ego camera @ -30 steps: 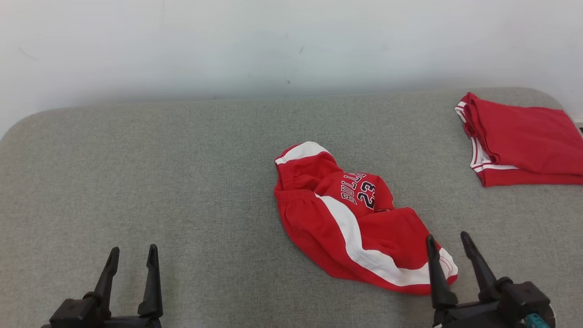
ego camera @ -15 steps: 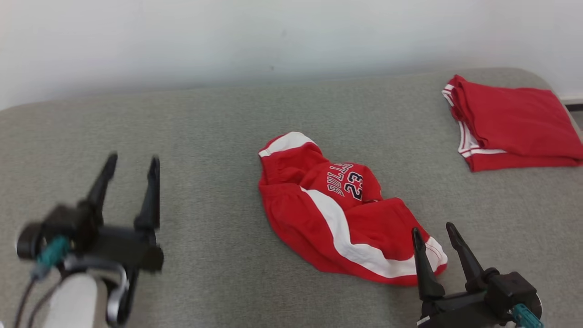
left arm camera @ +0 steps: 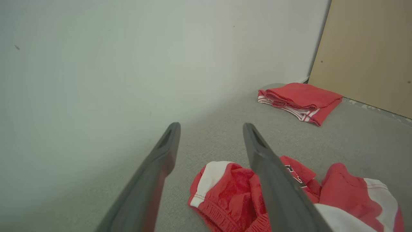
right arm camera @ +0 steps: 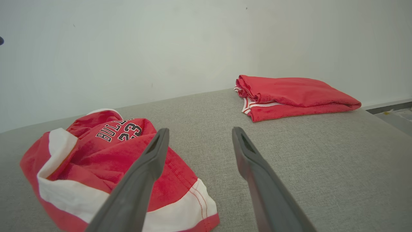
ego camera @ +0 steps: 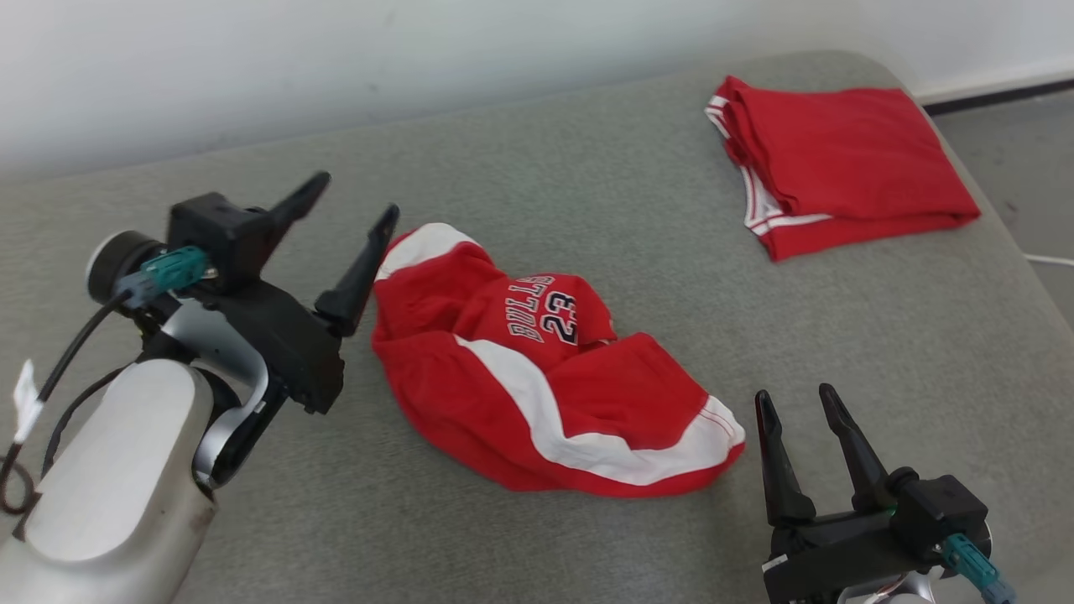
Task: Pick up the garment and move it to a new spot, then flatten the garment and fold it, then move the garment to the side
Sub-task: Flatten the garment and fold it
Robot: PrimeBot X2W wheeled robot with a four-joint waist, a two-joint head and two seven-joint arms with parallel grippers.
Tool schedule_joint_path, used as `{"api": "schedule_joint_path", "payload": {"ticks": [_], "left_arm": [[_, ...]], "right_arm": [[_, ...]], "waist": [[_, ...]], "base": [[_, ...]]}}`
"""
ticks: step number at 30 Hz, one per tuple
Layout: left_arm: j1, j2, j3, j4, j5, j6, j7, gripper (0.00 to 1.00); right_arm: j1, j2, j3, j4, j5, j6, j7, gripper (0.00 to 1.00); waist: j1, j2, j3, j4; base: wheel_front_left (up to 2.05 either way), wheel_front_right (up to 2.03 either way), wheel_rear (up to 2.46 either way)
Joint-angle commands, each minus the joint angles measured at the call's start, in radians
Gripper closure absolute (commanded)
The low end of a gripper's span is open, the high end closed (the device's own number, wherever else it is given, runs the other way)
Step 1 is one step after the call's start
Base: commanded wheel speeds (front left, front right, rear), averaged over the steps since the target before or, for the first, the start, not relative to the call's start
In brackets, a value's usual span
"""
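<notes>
The garment (ego camera: pixel 537 369) is a crumpled pair of red shorts with white stripes and "BULLS 23" print, lying mid-surface on the grey cushion (ego camera: pixel 587 176). It also appears in the left wrist view as garment (left arm camera: pixel 231 193) and in the right wrist view as garment (right arm camera: pixel 106 154). My left gripper (ego camera: pixel 357 200) hovers open just left of the shorts' waistband end, fingers pointing up and right, nothing between them. My right gripper (ego camera: pixel 793 398) stands open near the shorts' lower right hem, a small gap apart from it.
A folded red garment with white trim (ego camera: pixel 831 159) lies at the cushion's back right corner, also seen as folded garment (right arm camera: pixel 289 96). The cushion's right edge (ego camera: pixel 998 252) drops to grey floor. A white wall runs behind, with a tan panel (left arm camera: pixel 370 51) beyond.
My left arm has risen from the lower left and swung right, up to the shorts' waistband end. The camera has turned, shifting the whole scene left. The right gripper shifted slightly right, clear of the hem.
</notes>
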Motion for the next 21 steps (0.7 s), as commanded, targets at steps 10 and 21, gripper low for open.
{"api": "schedule_joint_path", "payload": {"ticks": [10,21], "left_arm": [[-0.122,0.167,-0.375,0.027,-0.259,0.002,0.195,0.00],[-0.185,0.258,-0.613,0.089,-0.410,0.002,0.322,0.59]], "right_arm": [[-0.045,0.005,0.001,0.000,0.019,-0.003,0.000,0.00],[-0.042,0.006,-0.015,-0.002,0.026,-0.003,0.000,0.00]], "waist": [[-0.0001,-0.0001,0.090,-0.120],[-0.0001,-0.0001,0.095,-0.141]], "base": [[0.00,0.00,0.00],[0.00,0.00,0.00]]}}
